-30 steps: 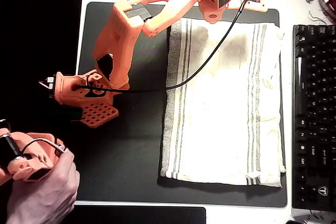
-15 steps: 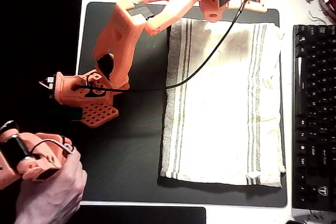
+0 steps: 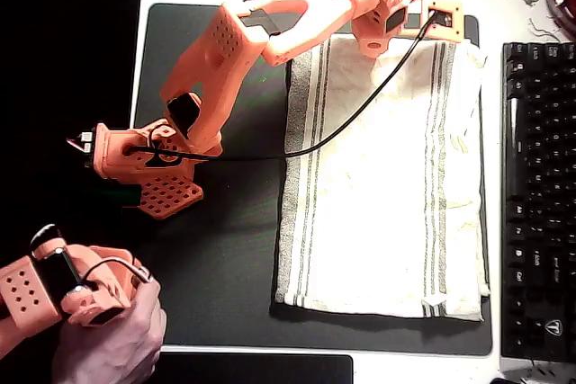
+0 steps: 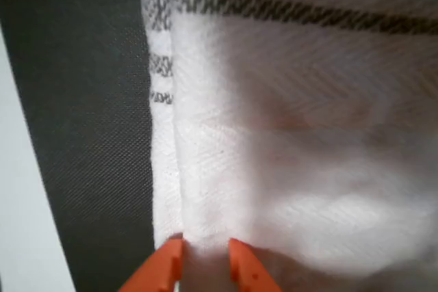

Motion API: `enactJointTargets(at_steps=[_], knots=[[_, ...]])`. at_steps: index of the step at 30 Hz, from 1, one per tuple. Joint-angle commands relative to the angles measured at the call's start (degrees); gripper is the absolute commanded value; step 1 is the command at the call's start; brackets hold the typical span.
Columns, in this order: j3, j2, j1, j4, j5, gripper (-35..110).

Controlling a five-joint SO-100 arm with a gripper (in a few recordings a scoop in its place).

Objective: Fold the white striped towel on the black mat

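The white striped towel (image 3: 387, 195) lies flat on the right half of the black mat (image 3: 225, 258), its stripes running top to bottom in the overhead view. My orange gripper (image 3: 405, 31) sits at the towel's top edge, near the right group of stripes, and the wrist hides its fingertips there. In the wrist view my gripper (image 4: 205, 264) is at the bottom of the picture. Its two orange fingertips (image 4: 168, 268) pinch a narrow ridge of the towel (image 4: 294, 135) right at the cloth's edge, beside the mat (image 4: 82, 100).
A black keyboard (image 3: 540, 195) lies along the mat's right side. My arm's base (image 3: 144, 164) stands on the mat's left part. A black cable (image 3: 342, 128) arcs over the towel's upper left. A smaller dark pad (image 3: 243, 370) shows at the bottom edge.
My arm has stretched farther out, carrying the gripper rightward and toward the towel's top edge. The shadow it cast on the upper towel is gone. The towel lies as before.
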Motion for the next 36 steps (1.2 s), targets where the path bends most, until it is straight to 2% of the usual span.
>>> enactJointTargets(at_steps=[1, 12, 20, 36], knots=[[-0.09, 0.70, 0.53, -0.79, -1.67, 3], [3.16, 5.01, -0.26, -1.14, -1.58, 1], [3.60, 5.98, -2.20, -0.79, 0.53, 14], [2.20, 0.09, -1.93, -3.69, 1.23, 12]])
